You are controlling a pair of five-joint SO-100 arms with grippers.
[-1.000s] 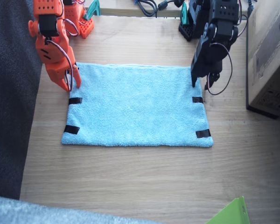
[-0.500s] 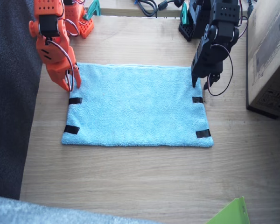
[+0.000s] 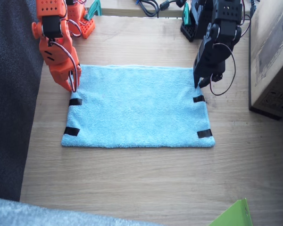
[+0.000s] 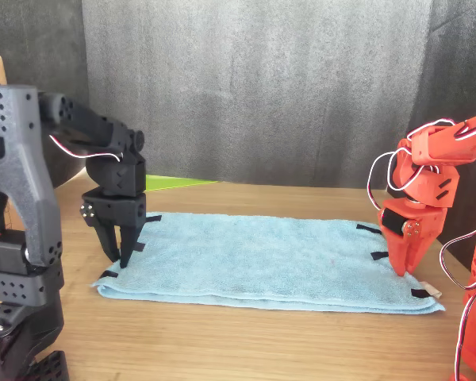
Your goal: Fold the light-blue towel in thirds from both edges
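In the fixed view, the light-blue towel (image 3: pixel 137 107) lies spread flat on the wooden table (image 3: pixel 146 179), long sides running across the picture. Each short edge carries black tape strips; two show on each side, and a third may sit under each hand. The orange right arm's hand (image 3: pixel 71 82) stands at the far corner of one short edge (image 3: pixel 70 115), its fingers pointing down with tips close together at the cloth; whether they pinch terry or only touch it cannot be told here. The black left arm's hand (image 3: pixel 198 84) stands at the far corner of the other short edge (image 3: pixel 203 115), tips down on the towel's border, and its gap is equally hard to read. A cardboard box (image 3: pixel 271 56) sits on the table, clear of the cloth.

In the front view, the left hand (image 4: pixel 120 252) shows two slim fingers slightly apart, their tips at the towel's corner. The right hand (image 4: pixel 404 266) points down at the opposite edge, jaws nearly together; a pinch of cloth cannot be confirmed. The towel (image 4: pixel 254 258) looks flat, unfolded.

The cloth is likely light, soft and limp, with fluffy pile that grips well; it should sag and drag when lifted by one corner. The taped edges seem the sensible places to hold it.
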